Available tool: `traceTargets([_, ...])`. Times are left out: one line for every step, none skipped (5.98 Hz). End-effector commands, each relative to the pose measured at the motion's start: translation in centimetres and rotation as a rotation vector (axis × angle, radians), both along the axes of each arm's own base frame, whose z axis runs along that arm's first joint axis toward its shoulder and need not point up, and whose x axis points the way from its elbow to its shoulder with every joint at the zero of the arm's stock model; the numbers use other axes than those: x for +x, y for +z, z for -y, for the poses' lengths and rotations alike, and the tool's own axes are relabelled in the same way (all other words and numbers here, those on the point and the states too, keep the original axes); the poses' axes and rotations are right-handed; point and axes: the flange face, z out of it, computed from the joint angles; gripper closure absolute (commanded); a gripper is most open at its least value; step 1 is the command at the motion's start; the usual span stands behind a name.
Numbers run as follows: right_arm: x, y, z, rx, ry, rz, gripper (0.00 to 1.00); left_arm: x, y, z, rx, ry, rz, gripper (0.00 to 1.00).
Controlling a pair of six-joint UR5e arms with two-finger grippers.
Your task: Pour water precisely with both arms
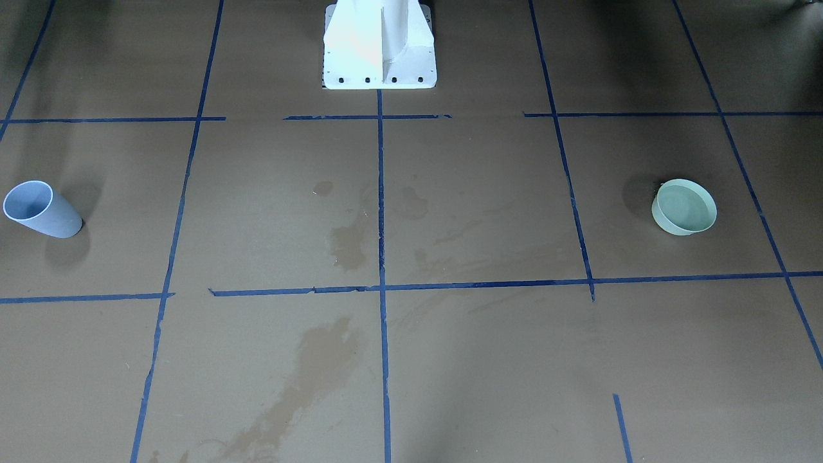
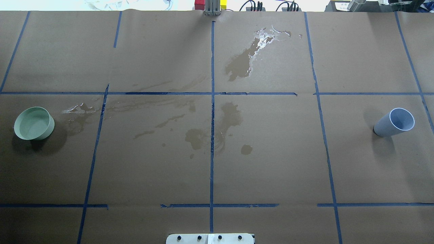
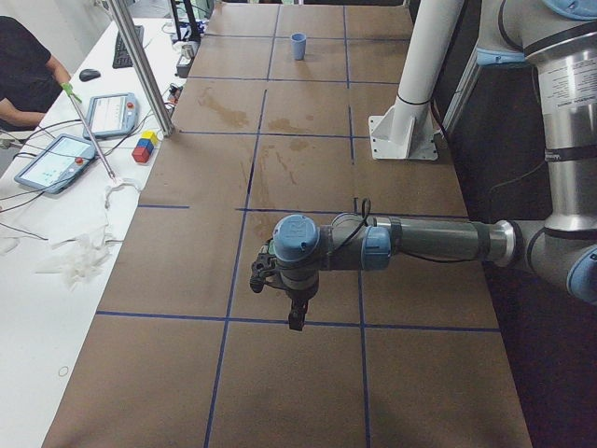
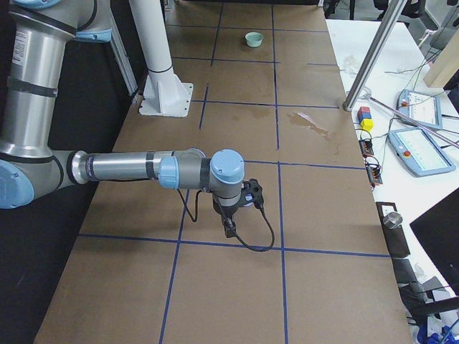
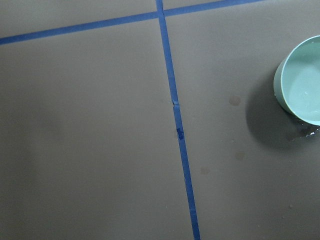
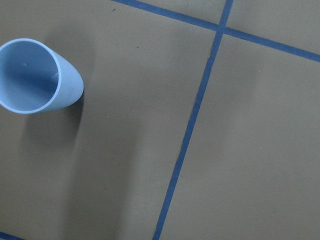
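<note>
the blue cup (image 2: 395, 122) stands upright on the robot's right side of the table (image 2: 271, 162), and the green bowl (image 2: 34, 123) sits on its left side, the two well apart with wet patches (image 2: 234, 117) on the brown paper between them. water, as far as it shows, lies in those spills; the bowl may hold a little, but that is hard to tell.

neither arm reaches into the overhead or front views. the right arm (image 4: 136, 169) hangs over the table's right end, its gripper (image 4: 229, 228) pointing down; its wrist camera sees the cup off to one side, mouth up. the left arm (image 3: 429, 241) hangs likewise at the other end, its gripper (image 3: 295, 317) pointing down, with the bowl at the edge of its wrist view. whether either pincer is open or closed cannot be told.

the right arm is plainly nearer the cup, the left nearer the bowl. the cup's long axis is vertical, so a sideways grip on its wall seems likely.
</note>
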Motion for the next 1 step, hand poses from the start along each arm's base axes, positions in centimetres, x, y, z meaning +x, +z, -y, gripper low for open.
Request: traceTargets([-0.01,-0.07,0.01,0.001,0.0,0.001,0.0,0.02,0.04,-0.12,-0.002,0.001,0.0,0.0])
